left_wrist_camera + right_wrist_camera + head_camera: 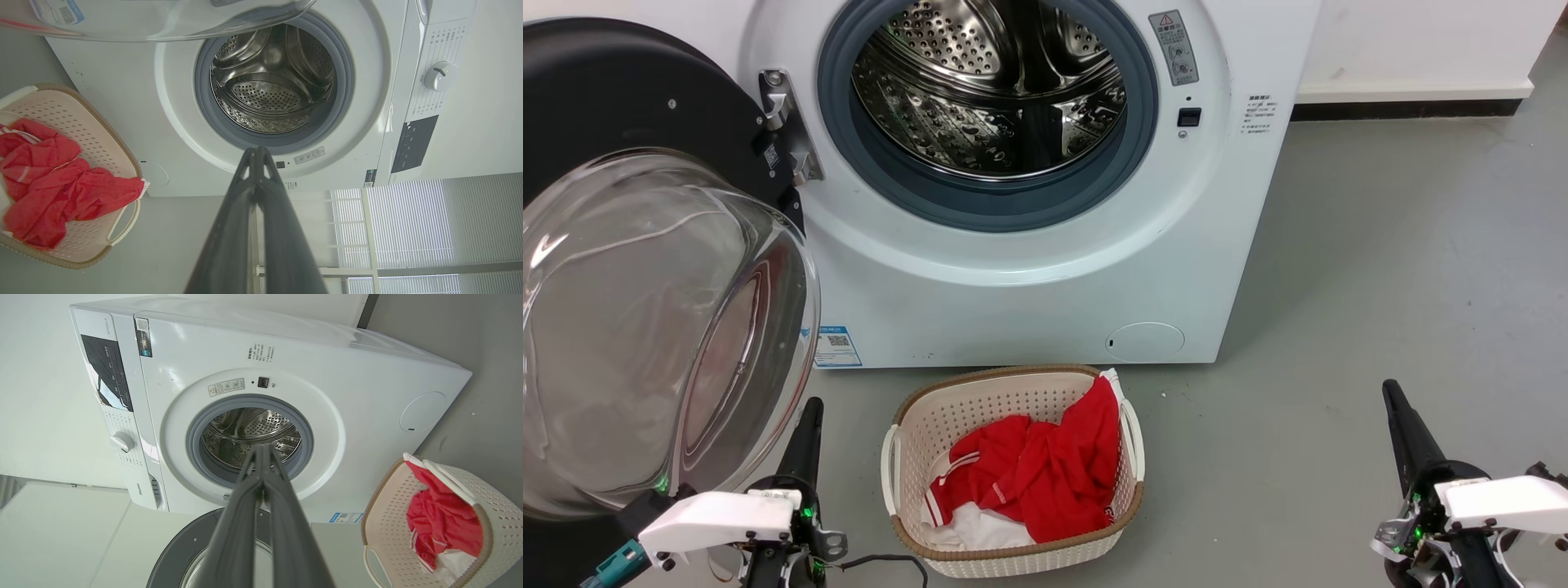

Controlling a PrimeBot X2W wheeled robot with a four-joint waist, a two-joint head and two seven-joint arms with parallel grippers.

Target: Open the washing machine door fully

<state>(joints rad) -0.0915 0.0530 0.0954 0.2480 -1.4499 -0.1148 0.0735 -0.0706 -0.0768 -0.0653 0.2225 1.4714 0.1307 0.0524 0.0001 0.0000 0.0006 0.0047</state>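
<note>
The white washing machine [1029, 294] stands with its steel drum [996, 90] exposed. Its round black washing machine door [605, 98] is swung out to the left on its hinge [784, 122], and the clear glass bowl [645, 327] bulges toward me. My left gripper [813, 406] is shut and empty, just right of the bowl's lower edge. In the left wrist view that gripper [256, 150] points at the drum opening, with the glass [163, 20] above it. My right gripper [1390, 388] is shut and empty at the lower right, and its tips [263, 447] also point at the drum.
A beige laundry basket [980, 377] holding red and white clothes [1029, 474] sits on the grey floor [1380, 269] in front of the machine, between my two grippers. A white wall with a dark skirting runs behind on the right.
</note>
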